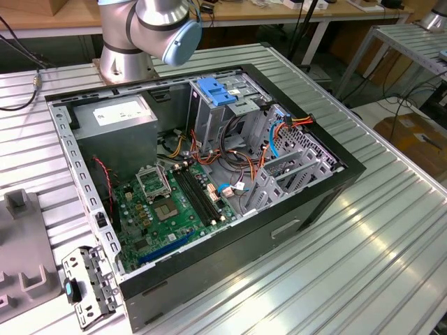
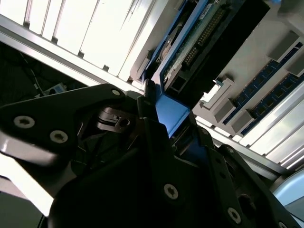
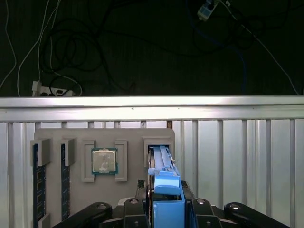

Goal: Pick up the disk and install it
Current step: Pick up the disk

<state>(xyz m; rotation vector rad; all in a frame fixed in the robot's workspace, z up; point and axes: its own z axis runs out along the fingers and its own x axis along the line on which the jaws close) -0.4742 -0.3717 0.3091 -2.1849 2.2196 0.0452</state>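
Gripper [image 3: 167, 192] tight on the disk [image 3: 163, 164] (dark, bright-blue frame, on edge)

First wrist view: the gripper [image 3: 168, 209] is cut off by the picture's edge. It hides the near end of the disk [image 3: 162, 164], and the tray [image 3: 128, 135] slot hides the disk's lower edge; the memory sticks [image 3: 36, 180] also run off the edge. Second wrist view: the gripper's dark body covers the disk's near end and the far end is cut off, so whether the gripper presses the blue frame cannot be told. Exterior view: the arm [image 1: 147, 17] is cut off at the top edge, and the tray at the exterior view's left edge.
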